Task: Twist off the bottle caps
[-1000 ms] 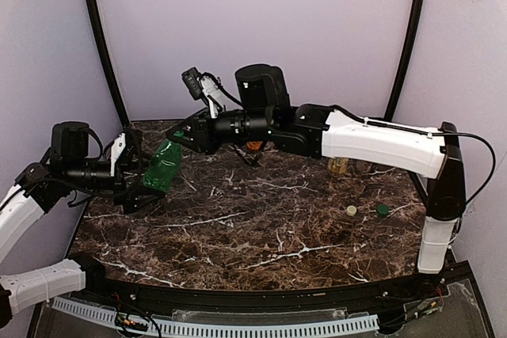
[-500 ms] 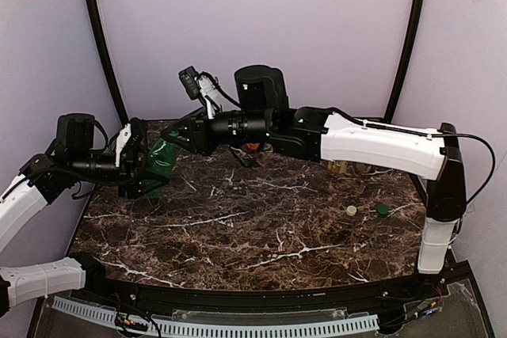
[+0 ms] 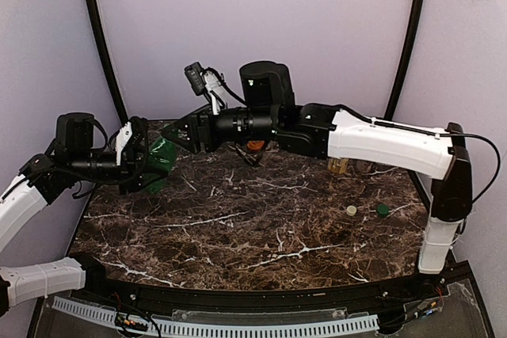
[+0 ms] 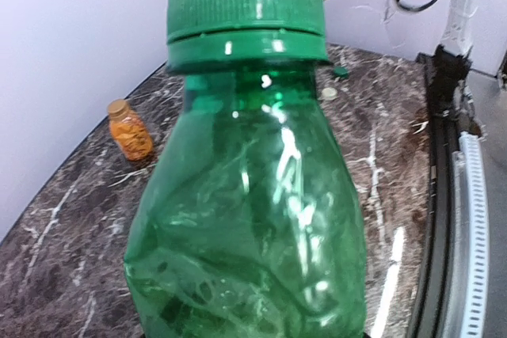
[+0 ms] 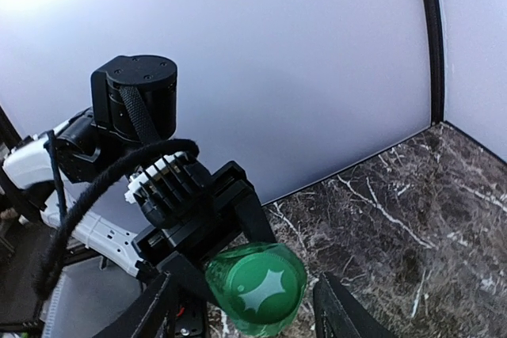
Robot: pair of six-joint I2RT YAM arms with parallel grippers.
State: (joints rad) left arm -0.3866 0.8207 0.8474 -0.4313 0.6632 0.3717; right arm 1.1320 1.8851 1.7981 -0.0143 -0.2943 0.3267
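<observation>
Right tool is partly open, fingers straddling the cap with a gap each side, not gripping. Left tool is clamped low on the green bottle. Its fingers don't show in its own wrist view, but the bottle is off the counter and nothing else carries it. Bottle hangs over the counter's 10 o'clock, tilted, cap toward the right tool. Cap is on, collar seated under it; can't tell how loose it is.

Step, my read: grip and turn the cap. Suggestions:
- Line the right wrist's roll axis up with the bottle axis before closing. In the right wrist view the cap sits nearer one finger. Centre it first, or closing will cock the bottle.
- Close on the ribbed wall, above the collar.
- Body is thin and dented. Left needs just enough squeeze to stop it spinning; a crushed body will likely twist with the cap.
- Turn anticlockwise seen from the cap's top, in short strokes, releasing and resetting between them.
- Once free, pull off along the axis.

Further out: orange bottle at 12 o'clock by the back wall. A pale cap and a dark green cap lie loose at 3 o'clock, a sensible place to drop this cap.
</observation>
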